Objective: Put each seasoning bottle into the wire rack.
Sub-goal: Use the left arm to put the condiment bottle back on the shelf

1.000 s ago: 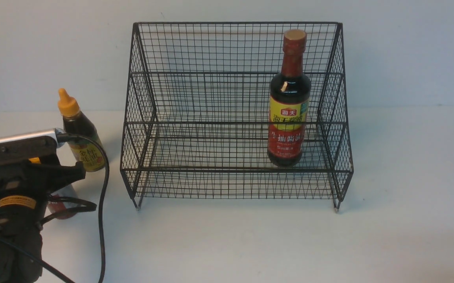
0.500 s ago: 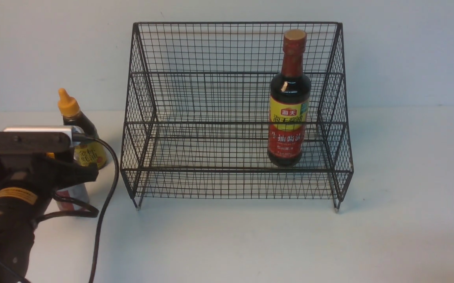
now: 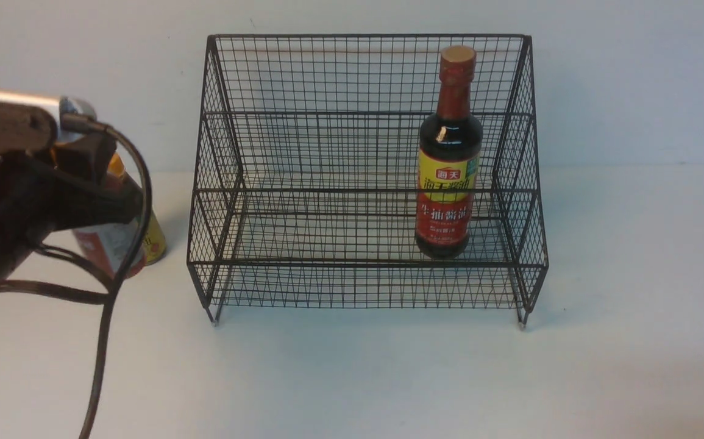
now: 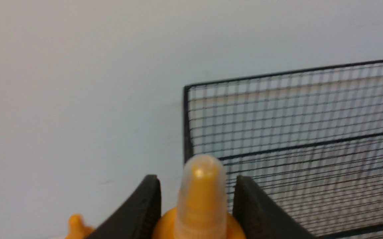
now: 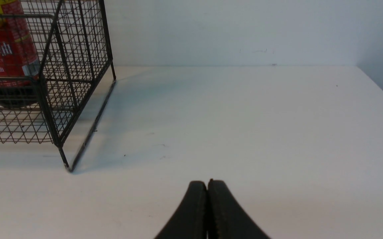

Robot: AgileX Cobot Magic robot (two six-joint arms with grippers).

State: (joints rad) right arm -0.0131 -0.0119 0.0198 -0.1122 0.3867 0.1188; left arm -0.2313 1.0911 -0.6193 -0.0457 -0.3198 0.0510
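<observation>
The white table (image 3: 388, 378) fills my front view, and the wire rack (image 3: 364, 152) stands square in the middle of it, tall back to the wall and open tiers facing me. My left arm (image 3: 4, 201) comes in from the left edge, raised, with its wrist about level with the rack's middle rail and well to the left of the rack. A black cable loops down from it toward the table.

The tall dark bottle (image 3: 449, 158) stands upright on the lower tier near the rack's right side, brown cap up and red-yellow label toward me.

The left gripper (image 4: 198, 186) is closed down to a narrow gap around the top of the red-sauce bottle (image 3: 108, 247), and its fingers (image 4: 145, 209) sit on either side of the yellow nozzle cap (image 4: 201, 196). That bottle's long axis runs close to vertical, nozzle up, and its white-red label shows below the gripper. I cannot tell whether its base touches the table.

Just behind it, the small dark bottle (image 3: 155, 241) is mostly hidden. A strip of its yellow label shows beside the rack's left foot, clear of the wire.

The right gripper (image 5: 208, 184) hangs low over bare table to the right of the rack, its fingers pressed together with nothing between them.
</observation>
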